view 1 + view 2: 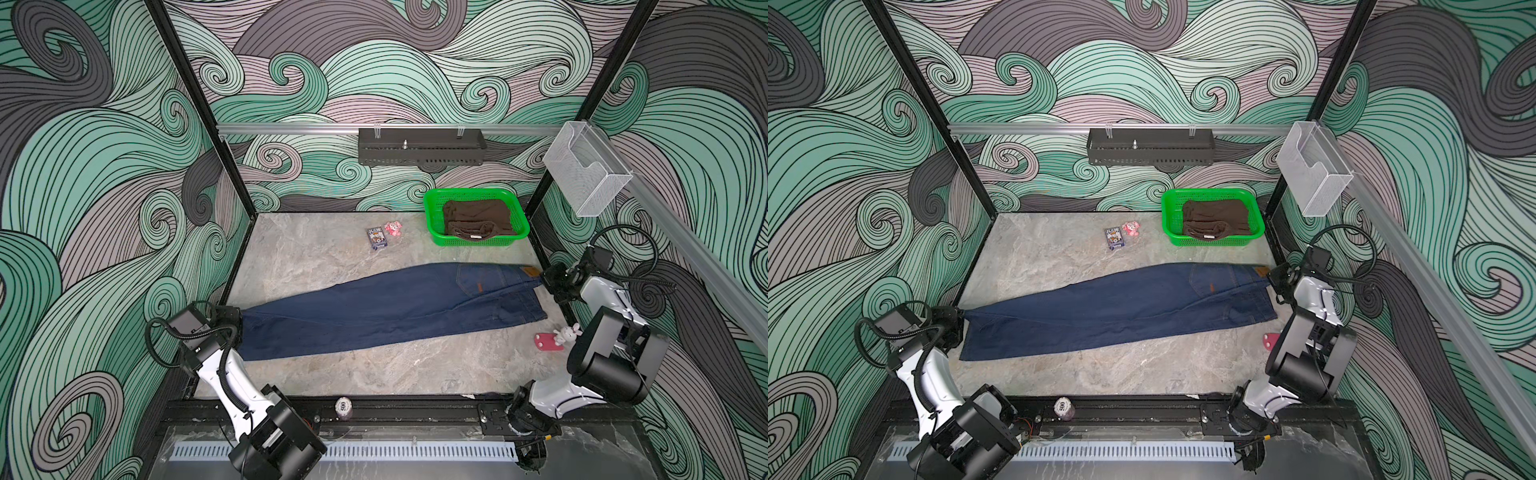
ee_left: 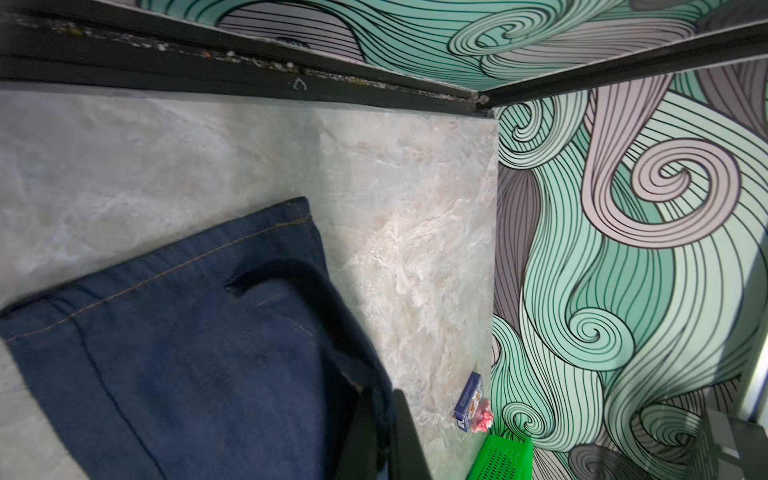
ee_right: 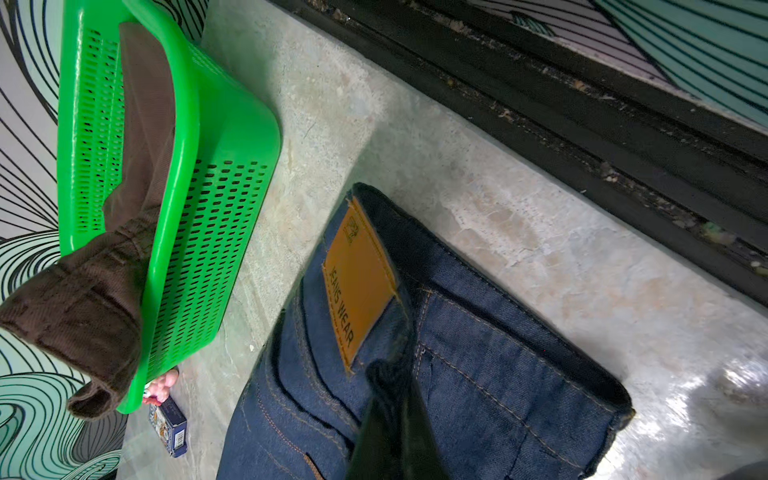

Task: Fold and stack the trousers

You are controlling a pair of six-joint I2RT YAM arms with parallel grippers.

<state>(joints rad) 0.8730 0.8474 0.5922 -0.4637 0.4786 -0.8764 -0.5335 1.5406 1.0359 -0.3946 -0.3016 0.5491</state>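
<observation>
Left arm: your left arm reaches from the front rail toward the left edge of the grey marbled bench [image 1: 332, 374], with the forearm sloping down and the wrist low beside the side wall.
Left claw: your left claw [image 1: 240, 319] is clamped tight on the far hem corner of the long dark navy-blue denim trousers [image 1: 374, 307]. In the left wrist view the cloth rises up to the dark fingers [image 2: 407, 440].
Right arm: your right arm is bent sharply at the elbow on the right side. Its forearm points toward the back wall and the wrist is low at the bench edge.
Right claw: your right claw [image 1: 545, 279] is closed on the waistband, just beside the small brown leather patch [image 3: 359, 282].
Trousers: they lie at full length across the middle of the bench, one leg over the other. The hems are at the near left and the waist at the far right.
Green basket: the green perforated plastic basket [image 1: 478, 242] stands in the back right corner, apart from the trousers. It holds a folded dark brown garment [image 1: 478, 216], one edge of which hangs over the rim.
Black tray: the black perforated metal tray [image 1: 422, 156] hangs on the back rail, and you cannot tell what it holds.
Loose items: a small blue card box [image 1: 377, 238] and a pink soft toy [image 1: 392, 228] sit just beside each other, left of the basket. A white rabbit figure [image 1: 567, 332] stands near your right arm.
</observation>
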